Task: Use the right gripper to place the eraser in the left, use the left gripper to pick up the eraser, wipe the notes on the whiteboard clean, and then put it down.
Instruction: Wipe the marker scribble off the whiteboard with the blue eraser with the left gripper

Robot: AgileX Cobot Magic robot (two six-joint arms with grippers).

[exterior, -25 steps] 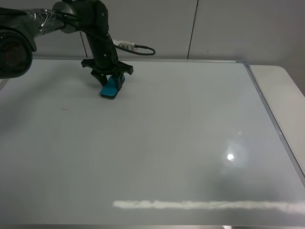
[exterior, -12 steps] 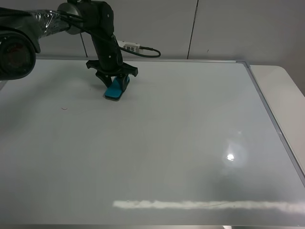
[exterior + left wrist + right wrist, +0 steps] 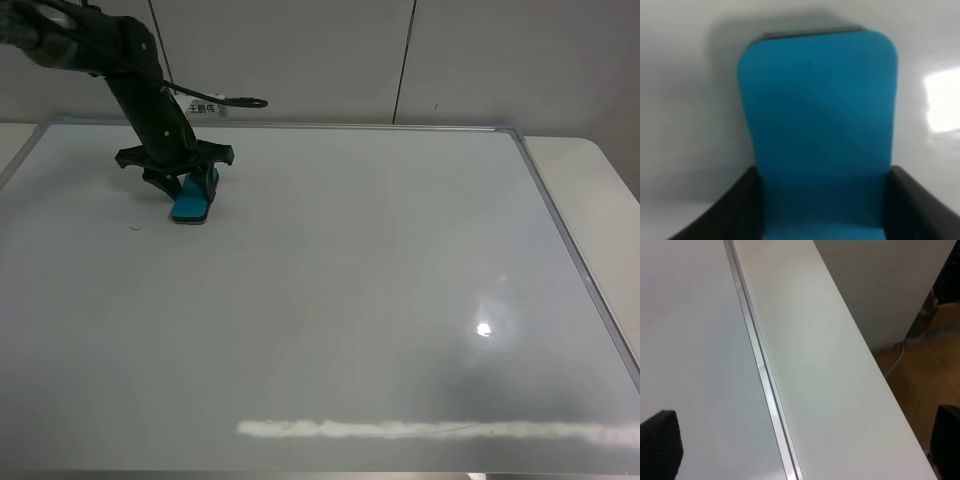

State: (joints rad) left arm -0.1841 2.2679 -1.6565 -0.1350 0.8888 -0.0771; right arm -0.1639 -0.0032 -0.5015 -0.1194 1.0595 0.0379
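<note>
1. In the high view we've got the left arm (image 3: 140,85) coming in from the 10 o'clock corner. It slants down across the far edge of the whiteboard (image 3: 340,300), wrist tipped toward the surface. Its cable (image 3: 240,100) and white tag (image 3: 203,108) trail off toward 1 o'clock from the wrist.
2. The left gripper (image 3: 182,183) is clamped on the upper end of the eraser (image 3: 192,198). The eraser sits tilted, low end touching the board, in the board's 10 o'clock area.
3. The notes (image 3: 134,229) show only as a tiny faint fleck, near the eraser at about its 8 o'clock and apart from it.
4. The left wrist view gives us what the high one can't. The teal face fills the shot, black fingers (image 3: 730,215) press against both long sides, and a thin dark felt edge shows at the eraser's free end.
5. The right gripper (image 3: 805,445) isn't in the high view at all. Its own camera shows two black fingertips (image 3: 660,440) well apart with nothing between them, over the board's silver frame (image 3: 765,380). The white table (image 3: 835,370) lies just beside the frame, with wooden floor (image 3: 920,370) past it.
</note>
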